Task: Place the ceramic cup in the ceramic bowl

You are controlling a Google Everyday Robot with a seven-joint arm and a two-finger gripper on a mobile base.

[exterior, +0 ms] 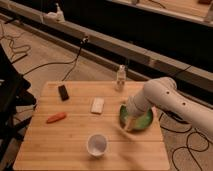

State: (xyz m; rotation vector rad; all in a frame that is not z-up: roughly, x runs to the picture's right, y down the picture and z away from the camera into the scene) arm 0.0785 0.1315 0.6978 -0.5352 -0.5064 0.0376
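Wood-plank table (45, 150) fills the centre & lower part of the frame, w/ tan carpet around it. Dark cables (55, 64) trail across the floor at upper left. A long pale rail (105, 42) runs diagonally from upper left to right behind the table, w/ a dark wall above it. Part of a black frame (11, 95) shows at the left edge.

Camera view, on the table:
- ceramic cup (97, 145): white, upright, mouth up, lower centre near the front edge. It stands alone, well apart from the bowl & the arm.
- ceramic bowl (142, 120): green, shallow, right of centre near the table's right edge, partly covered by the arm.
- orange carrot-like item (56, 118): lies flat at left-centre.
- small black block (63, 92): upper left of the tabletop.
- white flat block (97, 105): mid-table, between the black block & the bowl.
- small clear bottle (120, 77): upright at the back edge, above the bowl in frame.

Robot arm (165, 97): white, comes in from the right edge & bends down-left over the bowl. The gripper (130, 123) is over the bowl's lower-left part, pointing down toward the tabletop. Its fingers are spread, nothing seen between them. Can't tell if the tips touch the rim or the wood. Cup is down-left of the gripper, not in contact.
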